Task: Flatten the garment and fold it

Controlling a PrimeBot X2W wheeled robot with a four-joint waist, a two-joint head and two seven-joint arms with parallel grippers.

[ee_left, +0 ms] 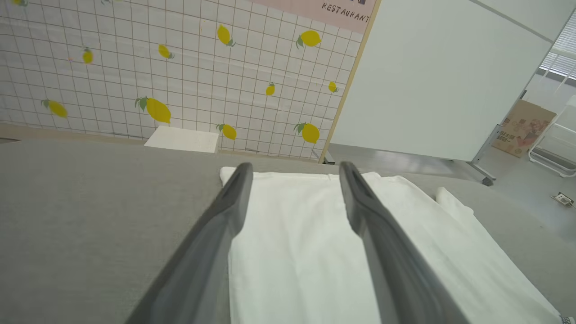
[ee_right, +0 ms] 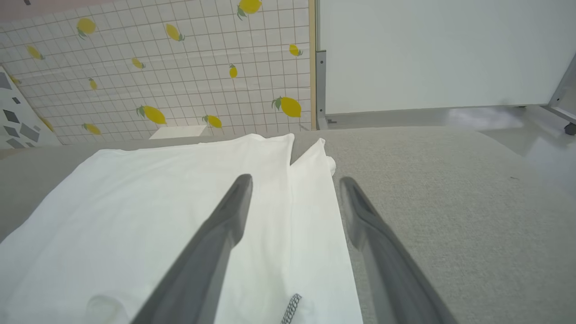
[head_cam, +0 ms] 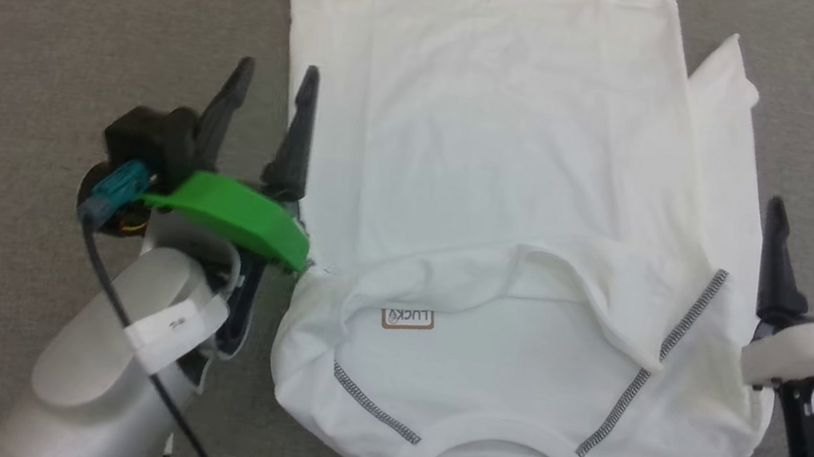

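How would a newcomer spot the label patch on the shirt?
On the grey surface lies a white T-shirt, collar toward the robot. Inside the neck opening sits the patch. It is the only brown-bordered lettered rectangle, flanked by grey stitched seams.

The T-shirt (head_cam: 509,195) is laid on the table (head_cam: 84,11). It is flanked by the left gripper (head_cam: 274,77) at its left edge and the right gripper (head_cam: 809,212) at its right.

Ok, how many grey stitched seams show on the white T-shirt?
2: a short seam at the lower left, a longer seam up the right side of the soft white T-shirt. Folded fabric may hide others.
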